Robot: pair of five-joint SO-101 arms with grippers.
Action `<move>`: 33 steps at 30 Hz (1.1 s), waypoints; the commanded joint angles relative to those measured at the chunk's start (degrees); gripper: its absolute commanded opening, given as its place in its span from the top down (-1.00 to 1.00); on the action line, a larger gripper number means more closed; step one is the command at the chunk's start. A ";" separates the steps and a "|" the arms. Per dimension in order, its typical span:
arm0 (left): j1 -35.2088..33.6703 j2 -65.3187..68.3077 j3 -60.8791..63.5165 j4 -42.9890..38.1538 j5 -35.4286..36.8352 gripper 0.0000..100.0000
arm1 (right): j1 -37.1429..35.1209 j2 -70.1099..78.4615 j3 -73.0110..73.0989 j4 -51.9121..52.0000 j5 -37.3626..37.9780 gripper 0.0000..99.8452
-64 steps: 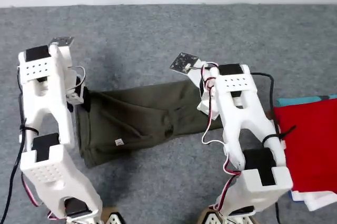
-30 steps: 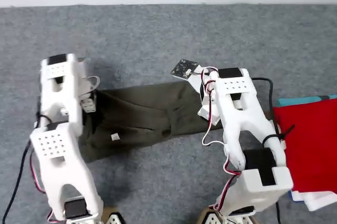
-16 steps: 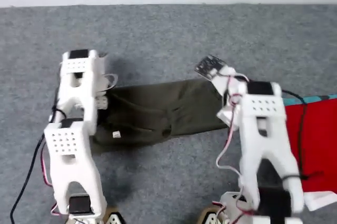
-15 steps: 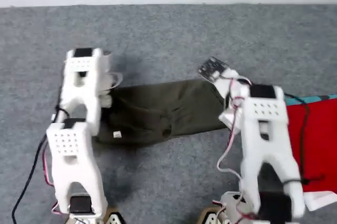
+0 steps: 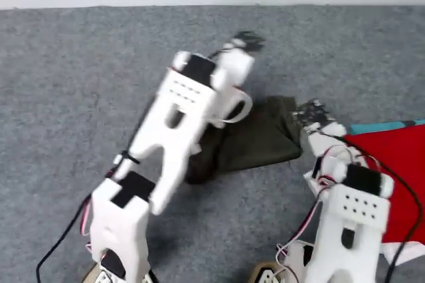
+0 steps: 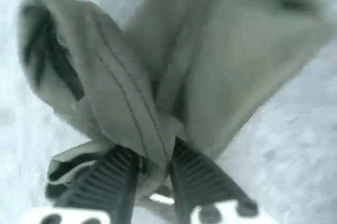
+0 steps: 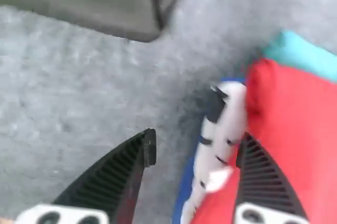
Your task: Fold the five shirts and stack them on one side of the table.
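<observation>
Pinching the olive shirt point(image 6: 221, 50) by a bunched fold in the left gripper point(image 6: 155, 169), probably soft, light, floppy; leaving the right gripper point(image 7: 196, 142) partly open, empty.

The left arm point(image 5: 176, 120) is white moulded plastic with black motor blocks point(image 5: 199, 67) at the joints, a grid of small holes point(image 5: 180, 90) on its link, and black and red cables point(image 5: 85, 215) at its near end. The right arm point(image 5: 345, 230) is built alike, with red, white and black wires point(image 5: 323, 167) looping beside it. The left pincer point(image 6: 155, 155) and right pincer point(image 7: 197, 142) have black ribbed fingers point(image 7: 116, 174) on white bases with dark screw holes point(image 7: 50, 217).
</observation>
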 commanded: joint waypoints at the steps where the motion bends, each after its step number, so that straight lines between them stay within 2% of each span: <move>1: 4.66 1.23 -6.20 -5.01 0.18 0.98 | 6.11 -2.86 -1.41 0.13 -1.23 0.49; 4: 5.98 9.85 -10.51 -6.95 0.26 0.98 | 10.51 -3.65 -2.55 0.13 -1.23 0.49; 13: 9.05 33.58 -40.48 -2.02 0.09 0.96 | 10.68 -4.18 -2.55 0.22 -1.23 0.50; 18: 9.93 40.62 -57.89 0.88 0.35 0.69 | 10.68 -5.67 -2.64 1.27 -0.88 0.63; 20: 9.76 42.29 -62.73 0.53 0.35 0.67 | 10.68 -6.11 -2.64 1.36 -0.88 0.68; 25: 11.16 40.79 -63.43 -5.45 0.18 0.67 | 10.68 -6.11 -2.64 1.27 -1.05 0.64; 28: 10.73 39.12 -63.43 -6.15 0.00 0.67 | 10.68 -6.11 -2.64 1.36 -1.23 0.63; 30: 7.74 37.45 -63.60 -4.75 -0.88 0.67 | 10.59 -6.11 -2.64 1.27 -1.32 0.63; 33: -0.53 34.46 -63.52 0.44 -5.19 0.67 | 7.25 -6.11 -2.64 0.84 -3.34 0.63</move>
